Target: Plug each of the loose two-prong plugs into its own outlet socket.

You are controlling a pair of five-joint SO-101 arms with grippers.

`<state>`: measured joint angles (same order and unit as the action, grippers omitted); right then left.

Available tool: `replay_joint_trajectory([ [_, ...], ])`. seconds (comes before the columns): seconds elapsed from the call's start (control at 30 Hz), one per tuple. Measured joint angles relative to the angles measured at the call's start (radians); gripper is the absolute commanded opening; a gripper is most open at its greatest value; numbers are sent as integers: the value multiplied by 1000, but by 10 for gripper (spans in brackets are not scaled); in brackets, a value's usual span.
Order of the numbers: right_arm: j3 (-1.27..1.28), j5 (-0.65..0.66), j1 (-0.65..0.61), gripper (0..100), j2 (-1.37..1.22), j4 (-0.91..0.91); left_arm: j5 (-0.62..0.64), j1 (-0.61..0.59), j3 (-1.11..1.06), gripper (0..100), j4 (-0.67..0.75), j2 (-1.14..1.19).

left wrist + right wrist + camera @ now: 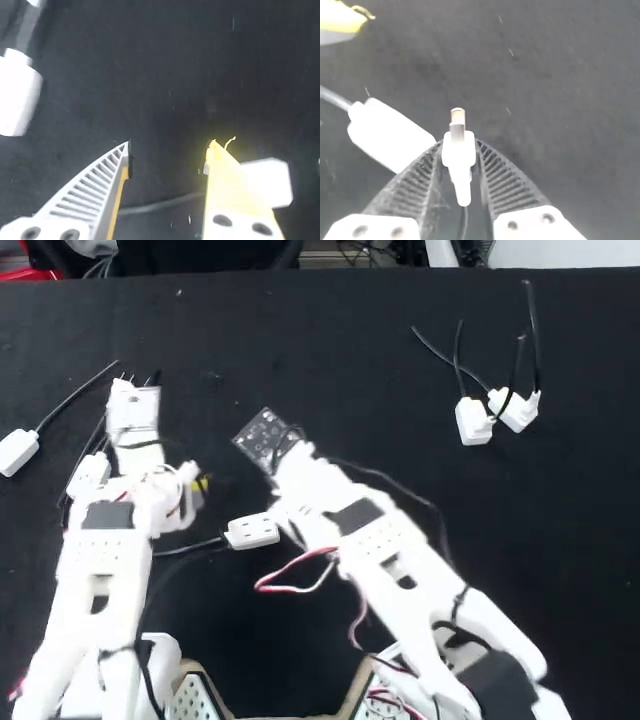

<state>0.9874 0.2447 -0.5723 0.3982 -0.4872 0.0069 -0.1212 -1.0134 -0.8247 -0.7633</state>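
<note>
Right wrist view: the plug [459, 160] shows you one prong, edge-on; you cannot tell a second behind it. The outlet socket [385, 135] sits partly behind a dark finger [415, 185]. Left wrist view: white block [272, 180] half behind the yellow finger [227, 185]; blurred white body [17, 95] cut by the edge, type untellable

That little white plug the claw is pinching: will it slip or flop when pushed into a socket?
The plug looks hard and smooth, so it may twist between the ribbed fingers. Its thin cord probably flops and tugs little. The small socket block beside it looks light and may slide if pushed.
</note>
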Motion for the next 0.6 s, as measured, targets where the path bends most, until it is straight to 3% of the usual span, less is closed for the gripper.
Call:
replay_joint_trajectory([
  [0.27,60,-146,-164,11,-11,143,84,-6,-118,241,63,-236],
  [0.47,180,-221,-196,11,-11,387,110,12,-132,241,63,-282],
  [0.6,195,-227,-196,11,-11,448,114,68,-133,241,54,-285],
])
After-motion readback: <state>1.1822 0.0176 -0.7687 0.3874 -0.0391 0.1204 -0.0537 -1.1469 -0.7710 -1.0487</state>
